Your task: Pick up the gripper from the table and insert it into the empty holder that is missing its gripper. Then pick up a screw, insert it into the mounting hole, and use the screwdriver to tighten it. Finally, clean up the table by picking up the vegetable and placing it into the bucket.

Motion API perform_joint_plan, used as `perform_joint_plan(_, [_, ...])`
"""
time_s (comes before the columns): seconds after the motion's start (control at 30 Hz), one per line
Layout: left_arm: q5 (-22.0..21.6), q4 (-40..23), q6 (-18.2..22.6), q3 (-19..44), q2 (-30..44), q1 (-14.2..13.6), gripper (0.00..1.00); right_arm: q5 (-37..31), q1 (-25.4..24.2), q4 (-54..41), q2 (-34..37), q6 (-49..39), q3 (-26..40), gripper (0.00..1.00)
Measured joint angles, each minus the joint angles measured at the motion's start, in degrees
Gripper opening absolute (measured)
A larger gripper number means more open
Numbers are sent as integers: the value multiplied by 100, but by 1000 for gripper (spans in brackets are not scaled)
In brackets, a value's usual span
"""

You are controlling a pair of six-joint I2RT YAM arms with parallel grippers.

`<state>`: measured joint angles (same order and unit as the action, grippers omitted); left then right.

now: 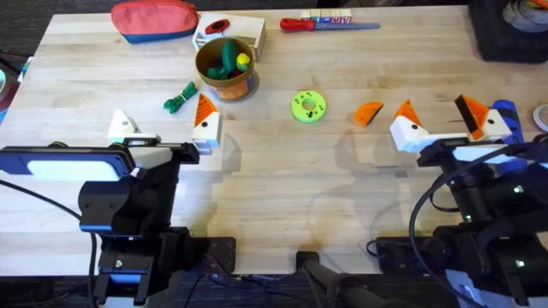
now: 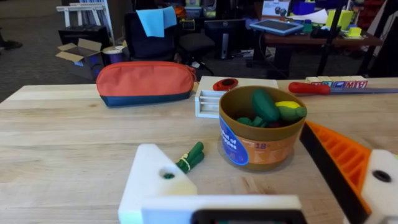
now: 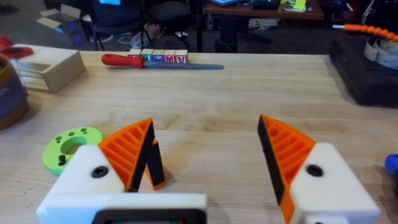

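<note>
Your left gripper (image 1: 163, 133) sits released, its bare holder (image 1: 122, 126) lacking a pad. Your right gripper (image 1: 449, 124) is spread too, nothing held. The loose gripper (image 1: 369, 113) lies between green disc (image 1: 308, 106) and right fingers. Vegetable (image 1: 179, 98) rests just beside the bucket (image 1: 224, 70).

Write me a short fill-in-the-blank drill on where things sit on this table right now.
1. The loose orange gripper pad lies between the lime-green disc and the ____ gripper.
2. The left gripper has one bare white holder with no ____ pad.
3. The dark green vegetable lies on the table beside the ____, not in it.
4. The red-handled file lies at the table's ____ edge.

Missing words: right; orange; bucket; far
</note>
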<state>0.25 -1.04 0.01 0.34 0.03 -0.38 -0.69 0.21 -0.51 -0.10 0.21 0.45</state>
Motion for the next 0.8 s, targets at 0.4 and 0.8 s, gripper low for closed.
perform_joint_plan(0.4, [-34,6,49,0,0,-1,991,-4,0,-20,0,62,4,990])
perform_joint_plan(0.8, [-876,-2074,-86,2211,1088,-2,991,0,0,-1589,758,151,1435,991])
